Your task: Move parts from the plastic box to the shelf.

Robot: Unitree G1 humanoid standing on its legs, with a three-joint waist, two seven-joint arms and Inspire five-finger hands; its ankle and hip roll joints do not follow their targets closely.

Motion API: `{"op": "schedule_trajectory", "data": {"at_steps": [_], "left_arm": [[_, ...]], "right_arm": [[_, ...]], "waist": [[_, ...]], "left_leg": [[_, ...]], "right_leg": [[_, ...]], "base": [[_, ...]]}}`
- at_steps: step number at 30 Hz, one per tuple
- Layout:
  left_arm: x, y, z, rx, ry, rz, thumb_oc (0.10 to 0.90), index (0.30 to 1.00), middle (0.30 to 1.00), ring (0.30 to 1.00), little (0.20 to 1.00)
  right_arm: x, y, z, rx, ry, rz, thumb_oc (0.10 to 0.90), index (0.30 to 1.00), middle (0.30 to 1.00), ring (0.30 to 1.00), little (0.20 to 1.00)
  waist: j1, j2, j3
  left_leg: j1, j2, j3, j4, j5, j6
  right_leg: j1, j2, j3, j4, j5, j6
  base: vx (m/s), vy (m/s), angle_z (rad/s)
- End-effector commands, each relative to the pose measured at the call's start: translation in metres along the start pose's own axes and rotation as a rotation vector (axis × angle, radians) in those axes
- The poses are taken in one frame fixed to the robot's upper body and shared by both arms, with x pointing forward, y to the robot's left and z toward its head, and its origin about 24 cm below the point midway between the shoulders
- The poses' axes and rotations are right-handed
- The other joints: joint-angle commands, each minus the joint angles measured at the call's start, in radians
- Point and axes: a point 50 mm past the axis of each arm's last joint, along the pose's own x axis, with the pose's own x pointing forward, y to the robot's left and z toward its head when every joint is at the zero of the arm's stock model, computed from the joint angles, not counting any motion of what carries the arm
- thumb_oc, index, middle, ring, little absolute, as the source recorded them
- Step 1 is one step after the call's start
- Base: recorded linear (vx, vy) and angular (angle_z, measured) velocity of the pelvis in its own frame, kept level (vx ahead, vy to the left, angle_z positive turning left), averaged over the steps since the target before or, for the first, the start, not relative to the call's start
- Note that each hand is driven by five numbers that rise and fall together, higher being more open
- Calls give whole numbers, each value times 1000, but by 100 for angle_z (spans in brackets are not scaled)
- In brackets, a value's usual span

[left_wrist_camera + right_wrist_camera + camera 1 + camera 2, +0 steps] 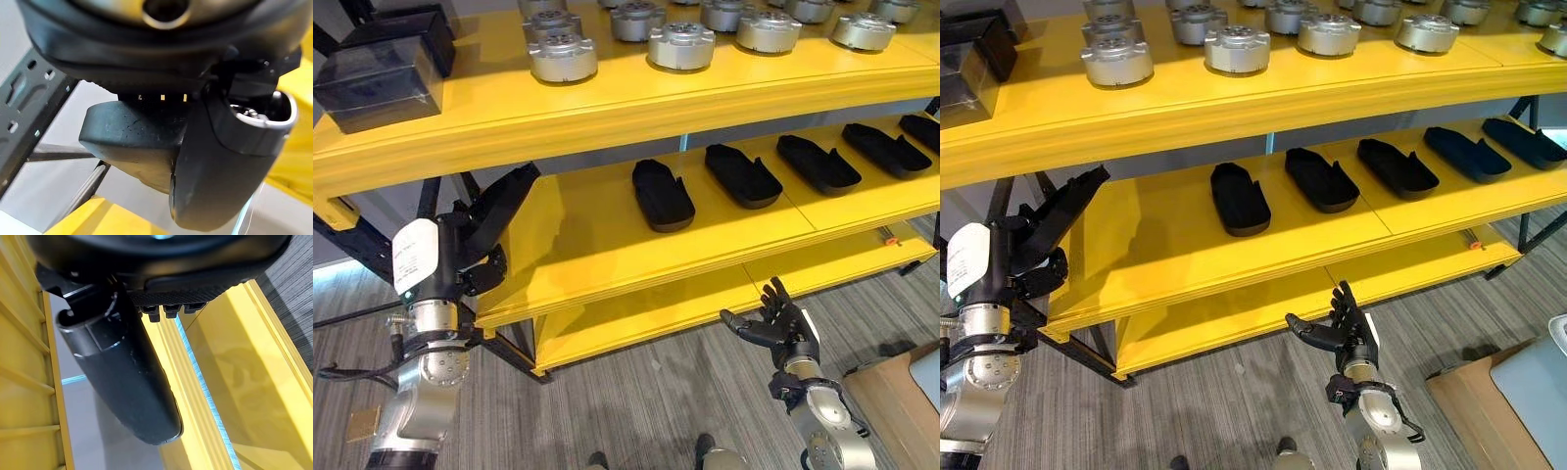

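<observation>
Your left hand (480,230) is reaching up with its fingers closed and holding a black part, its tips sitting just under the front edge of the yellow shelf (607,108)'s top board, while your right hand (775,321) is hanging low before the shelf's bottom board, fingers spread and empty. On the shelf's middle board the black parts (662,194) are lying in a row, well apart from both hands, and on the top board the round silver parts (562,57) are standing beside dark boxes (380,78) at its left end.
</observation>
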Motion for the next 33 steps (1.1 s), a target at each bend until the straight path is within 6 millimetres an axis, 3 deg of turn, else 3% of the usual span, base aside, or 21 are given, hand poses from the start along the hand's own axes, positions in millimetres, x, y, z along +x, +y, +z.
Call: {"op": "schedule_trajectory", "data": {"at_steps": [1, 4, 16, 17, 26, 33], "left_arm": [[51, 52, 48, 64, -211, 326, 400, 300, 300, 300, 300], [65, 43, 51, 119, -181, 309, 400, 300, 300, 300, 300], [95, 38, 61, 218, -147, 309, 400, 300, 300, 300, 300], [106, 38, 60, 263, -117, 297, 400, 300, 300, 300, 300], [123, 55, 44, 326, -13, 324, 400, 300, 300, 300, 300], [125, 56, 24, 328, 85, 309, 400, 300, 300, 300, 300]], "right_arm": [[9, 14, 50, 36, -246, 71, 900, 1000, 1000, 1000, 1000], [9, 18, 47, 25, -224, 91, 900, 1000, 1000, 1000, 1000], [6, 23, 40, 29, -189, 120, 900, 1000, 1000, 1000, 1000], [5, 23, 37, 22, -175, 127, 900, 1000, 1000, 1000, 1000], [3, 21, 34, 10, -157, 136, 900, 1000, 1000, 1000, 1000], [3, 21, 33, 6, -152, 147, 900, 1000, 1000, 1000, 1000]], "waist": [[-25, -7, -2], [-42, -5, 7], [-68, -1, 22], [-78, 0, 27], [-85, -4, 44], [-86, -9, 54]], "left_leg": [[-11, 78, 23, 105, -71, -17], [-23, 80, 23, 118, -71, -20], [-60, 94, 28, 134, -59, -29], [-68, 98, 28, 138, -56, -33], [-99, 115, 28, 159, -51, -41], [-116, 117, 27, 163, -44, -44]], "right_leg": [[90, -78, 41, 5, -121, 71], [73, -78, 46, 22, -126, 70], [12, -69, 67, 54, -131, 65], [-2, -64, 73, 60, -130, 64], [-50, -51, 91, 89, -133, 62], [-74, -42, 99, 98, -127, 59]], "base": [[-2, -3, -5], [-7, -5, -5], [-26, -13, -5], [-61, -27, -4], [-46, -28, -8], [-23, -14, -1]]}}
